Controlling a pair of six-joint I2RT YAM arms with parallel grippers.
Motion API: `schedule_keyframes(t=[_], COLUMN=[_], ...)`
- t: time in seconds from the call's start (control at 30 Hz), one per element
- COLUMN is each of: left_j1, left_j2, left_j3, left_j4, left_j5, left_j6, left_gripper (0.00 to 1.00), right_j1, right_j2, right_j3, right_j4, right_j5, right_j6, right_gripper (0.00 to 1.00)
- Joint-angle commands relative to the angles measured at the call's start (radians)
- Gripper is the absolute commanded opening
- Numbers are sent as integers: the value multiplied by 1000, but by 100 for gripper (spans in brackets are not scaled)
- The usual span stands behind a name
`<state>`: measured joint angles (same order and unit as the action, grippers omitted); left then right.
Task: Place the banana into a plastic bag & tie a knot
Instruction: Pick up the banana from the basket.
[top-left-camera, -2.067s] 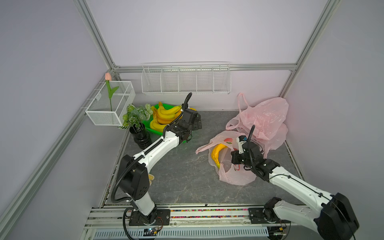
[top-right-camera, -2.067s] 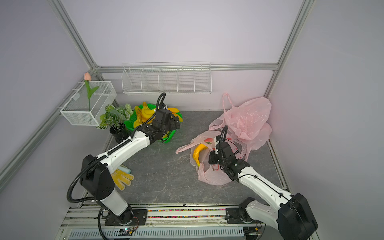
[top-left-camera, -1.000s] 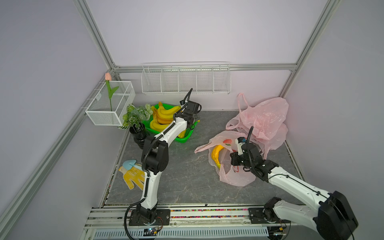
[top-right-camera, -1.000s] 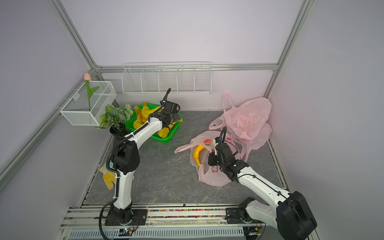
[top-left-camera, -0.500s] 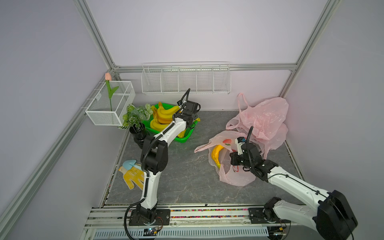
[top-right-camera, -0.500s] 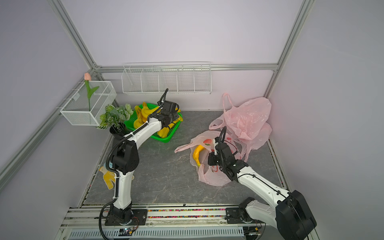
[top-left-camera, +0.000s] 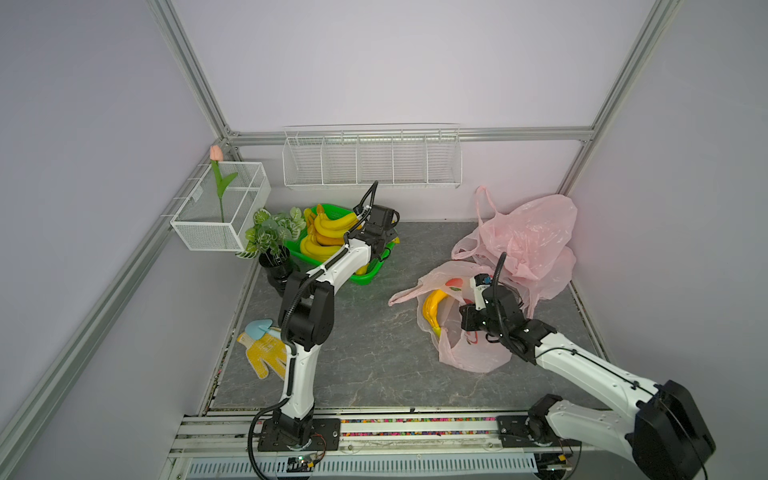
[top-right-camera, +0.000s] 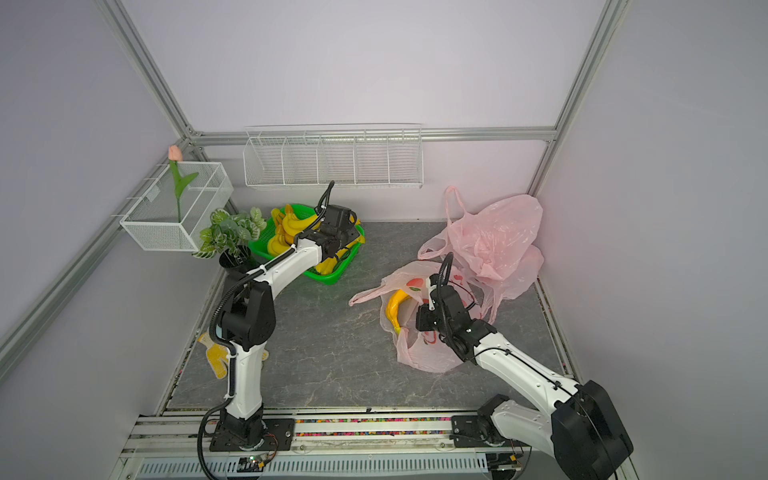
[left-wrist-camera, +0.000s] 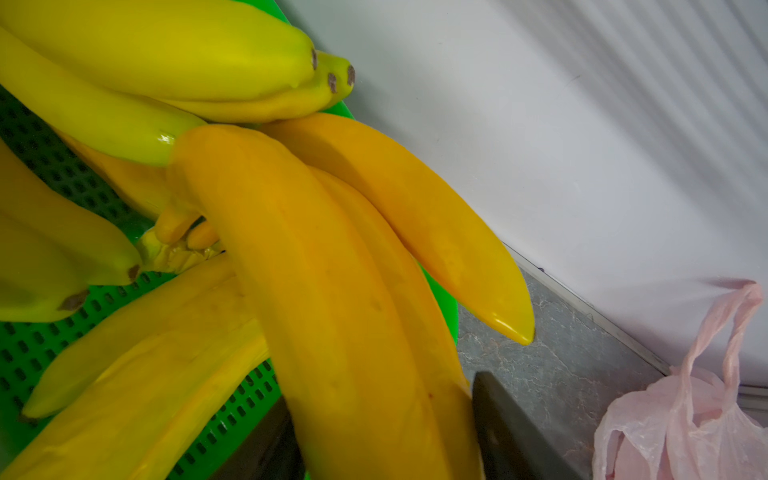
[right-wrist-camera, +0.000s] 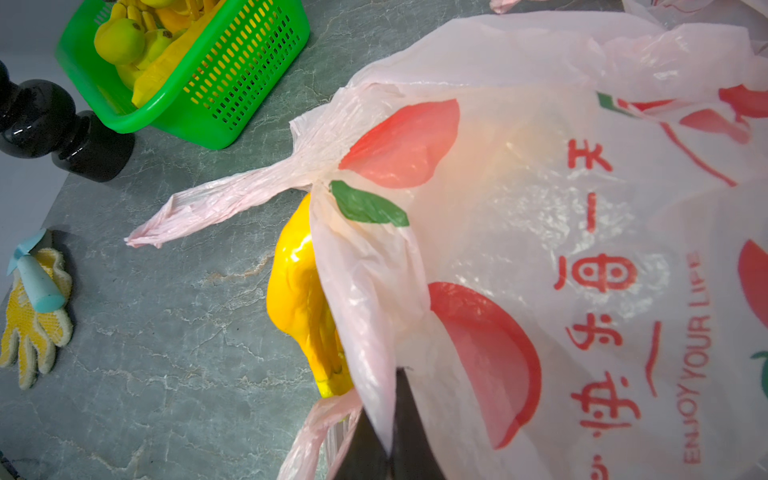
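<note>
A yellow banana (top-left-camera: 432, 309) (top-right-camera: 395, 311) (right-wrist-camera: 299, 299) lies inside the mouth of the pink printed plastic bag (top-left-camera: 469, 353) (top-right-camera: 428, 357) (right-wrist-camera: 540, 208) on the grey floor. My right gripper (top-left-camera: 467, 322) (top-right-camera: 424, 322) (right-wrist-camera: 390, 399) is shut on the bag's rim beside that banana. My left gripper (top-left-camera: 376, 249) (top-right-camera: 340, 245) (left-wrist-camera: 386, 440) is down in the green basket (top-left-camera: 365, 276) (top-right-camera: 328, 274) (left-wrist-camera: 25, 349). Its dark fingers (left-wrist-camera: 511, 432) press both sides of an orange-yellow banana bunch (left-wrist-camera: 316, 291). Greener bananas (left-wrist-camera: 166, 54) lie beyond.
A heap of loose pink bags (top-left-camera: 523, 237) fills the back right corner. A potted plant (top-left-camera: 272, 237) stands left of the basket. A yellow glove (top-left-camera: 266, 353) lies by the left arm's base. White wire racks (top-left-camera: 370, 158) hang on the walls.
The left arm has folded upright and brought its gripper onto the right end of the basket, where it now sits around the banana bunch. The right arm and bag have not moved.
</note>
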<state>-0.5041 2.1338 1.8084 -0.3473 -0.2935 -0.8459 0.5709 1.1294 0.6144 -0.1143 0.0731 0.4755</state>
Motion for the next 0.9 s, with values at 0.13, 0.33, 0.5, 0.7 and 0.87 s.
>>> schedule_keyframes(t=[0.13,0.33,0.5,0.7,0.87], left_j1=[13,14,13,13,13], left_j2=[43,26,-18,-89,-168], left_j3=[14,0,-63,-147,-242], left_j4=[3,17,59,102,159], left_j5=[37,73,79,69,50], left_j6=[-7,-15,-44,-70,-100], left_gripper=[52,37,29,26,22], right_j1=[-7,-6,-7,-6,-7], right_j2=[-13,-4,0,4,5], right_j3=[-24,-24,-26,-27,-25], right_j4=[2,5,8,8,10], right_j5=[-8,-10,-7,-1,-2], right_j6=[6,6,5,0,1], right_gripper=[7,6,7,7,7])
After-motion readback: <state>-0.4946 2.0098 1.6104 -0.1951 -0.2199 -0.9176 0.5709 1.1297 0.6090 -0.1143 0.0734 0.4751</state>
